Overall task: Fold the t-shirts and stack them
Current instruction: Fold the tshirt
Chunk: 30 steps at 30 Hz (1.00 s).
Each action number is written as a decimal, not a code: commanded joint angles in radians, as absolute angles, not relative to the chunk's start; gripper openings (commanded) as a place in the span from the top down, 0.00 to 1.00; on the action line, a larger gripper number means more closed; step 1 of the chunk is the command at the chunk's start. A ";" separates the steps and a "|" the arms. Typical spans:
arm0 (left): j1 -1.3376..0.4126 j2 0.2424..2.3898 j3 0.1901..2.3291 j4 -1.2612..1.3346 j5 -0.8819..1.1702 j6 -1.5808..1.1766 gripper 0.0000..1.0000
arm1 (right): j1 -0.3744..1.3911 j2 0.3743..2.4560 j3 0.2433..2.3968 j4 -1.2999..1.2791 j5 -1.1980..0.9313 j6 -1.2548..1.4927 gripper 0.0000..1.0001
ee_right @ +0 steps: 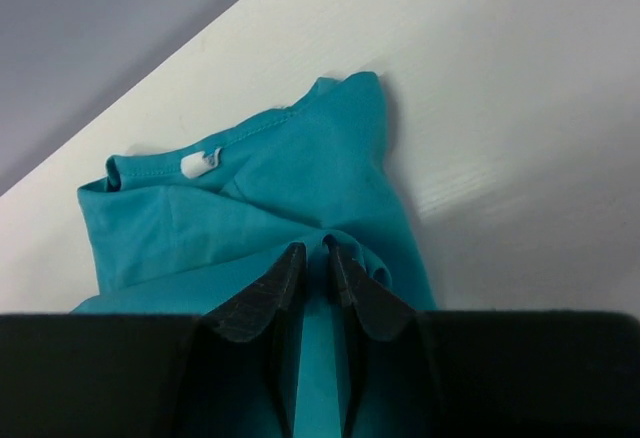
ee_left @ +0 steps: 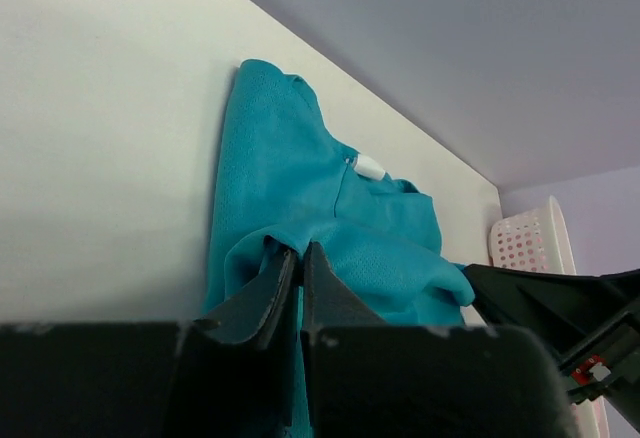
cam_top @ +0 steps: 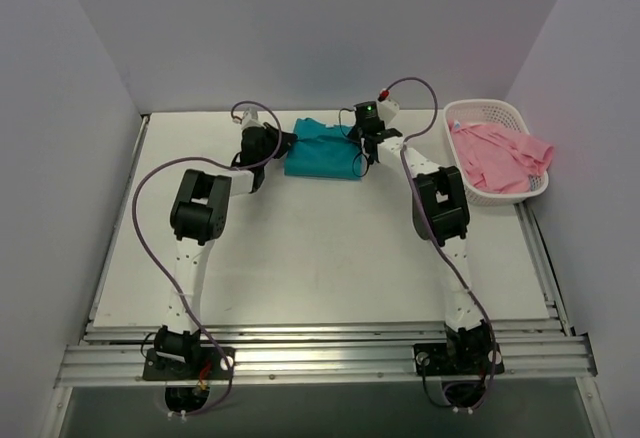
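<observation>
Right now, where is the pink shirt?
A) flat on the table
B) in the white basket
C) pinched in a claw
B: the pink shirt lies in the white basket, spilling over its rim. The left claw and right claw pinch the teal shirt instead.

The left gripper (ee_left: pixel 301 251) pinches a fold of the teal t-shirt (ee_left: pixel 280 168); a white basket (ee_left: pixel 530 243) sits at three o'clock
</observation>
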<state>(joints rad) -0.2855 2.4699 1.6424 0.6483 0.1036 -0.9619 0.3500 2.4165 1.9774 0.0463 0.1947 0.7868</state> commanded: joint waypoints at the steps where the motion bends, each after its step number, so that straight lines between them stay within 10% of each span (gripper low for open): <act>1: -0.272 2.513 1.758 0.709 0.190 -0.966 0.89 | 0.313 2.463 2.032 0.083 0.176 0.796 0.84; 3: -0.270 2.545 1.815 0.698 0.202 -0.951 0.79 | 0.301 2.494 2.037 0.113 0.176 0.807 0.57; 6: -0.270 2.583 1.880 0.698 0.216 -0.930 0.34 | 0.287 2.520 2.037 0.149 0.182 0.824 0.17; 7: -0.270 2.589 1.894 0.699 0.215 -0.913 0.01 | 0.285 2.526 2.040 0.155 0.184 0.827 0.06; 30: -0.227 2.002 1.324 0.850 0.176 -0.865 0.06 | 0.347 2.267 1.937 0.118 0.212 0.746 0.04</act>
